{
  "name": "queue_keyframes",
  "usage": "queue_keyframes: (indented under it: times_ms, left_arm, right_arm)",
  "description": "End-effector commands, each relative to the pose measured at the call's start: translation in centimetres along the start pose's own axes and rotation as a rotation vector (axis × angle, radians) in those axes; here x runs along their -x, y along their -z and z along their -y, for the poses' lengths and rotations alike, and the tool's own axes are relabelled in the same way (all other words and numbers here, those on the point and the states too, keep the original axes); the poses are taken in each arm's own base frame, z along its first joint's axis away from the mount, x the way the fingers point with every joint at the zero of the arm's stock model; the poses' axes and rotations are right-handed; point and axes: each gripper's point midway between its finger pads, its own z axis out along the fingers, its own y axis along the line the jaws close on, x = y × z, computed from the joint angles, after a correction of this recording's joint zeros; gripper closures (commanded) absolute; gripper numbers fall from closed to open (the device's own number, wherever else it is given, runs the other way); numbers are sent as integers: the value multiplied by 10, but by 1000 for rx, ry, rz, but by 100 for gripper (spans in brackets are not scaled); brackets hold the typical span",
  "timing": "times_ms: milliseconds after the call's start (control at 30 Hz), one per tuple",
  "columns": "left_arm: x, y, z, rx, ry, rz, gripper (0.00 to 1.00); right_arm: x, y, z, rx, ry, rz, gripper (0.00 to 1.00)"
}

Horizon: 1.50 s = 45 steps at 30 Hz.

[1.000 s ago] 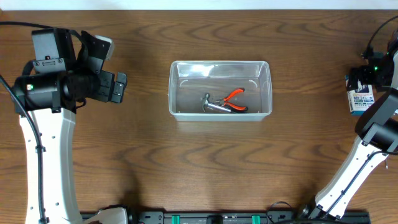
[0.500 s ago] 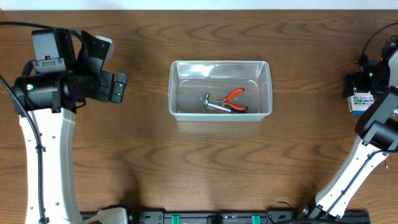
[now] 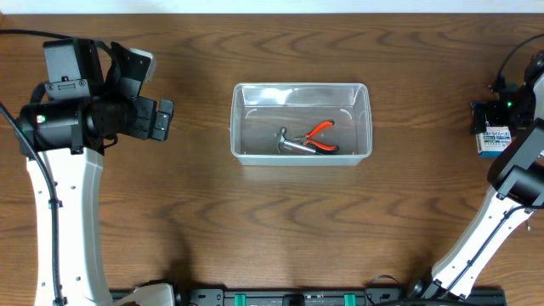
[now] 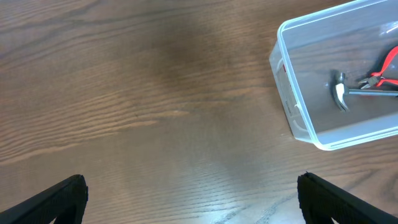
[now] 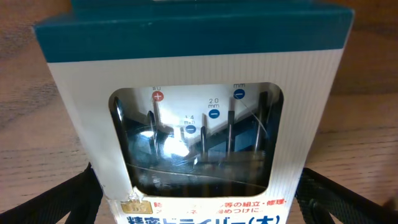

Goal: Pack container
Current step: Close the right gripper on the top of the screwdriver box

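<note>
while fingers (image 4: 56,198) gape, container (image 3: 233,127) holds pliers (image 3: 320,129).

A small blue-and-white box (image 3: 494,142) with a clear window showing slim screwdrivers (image 5: 205,140) sits at the far right of the brown wooden table (image 3: 272,221). Red-handled pliers (image 3: 321,133) and a small metal hammer (image 3: 287,143) lie against each other near the table's middle.

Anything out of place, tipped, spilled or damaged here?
Nothing stands out. Container sits upright, with the hammer and red pliers lying inside. The box at far right looks intact; the right pincer is open, its fingers flanking the box. Left pincer is open, left of the container.
</note>
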Motion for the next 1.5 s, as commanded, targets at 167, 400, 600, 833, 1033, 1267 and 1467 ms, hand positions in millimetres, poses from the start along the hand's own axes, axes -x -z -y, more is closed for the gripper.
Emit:
queue_keyframes:
  times_ms: [167,400,600,833,1033,1267,1467]
  left_arm:
    - [1,-1,0,-9,7,3,2]
    - [1,-1,0,-9,7,3,2]
    - [1,-1,0,-9,7,3,2]
    - [1,-1,0,-9,7,3,2]
    - [1,-1,0,-9,7,3,2]
    - [1,-1,0,-9,7,3,2]
    - [1,-1,0,-9,7,3,2]
  right_arm:
    - [-5,-7,3,6,6,-18,11]
    - [-4,-7,1,14,6,-16,14]
    - [-4,-7,0,16,7,-15,12]
    - [-6,-8,-1,19,3,-21,21]
    - [-6,-8,-2,20,-12,-24,37]
    - [-6,-8,-9,25,-8,-35,51]
    - [-1,-5,-24,28,19,-38,59]
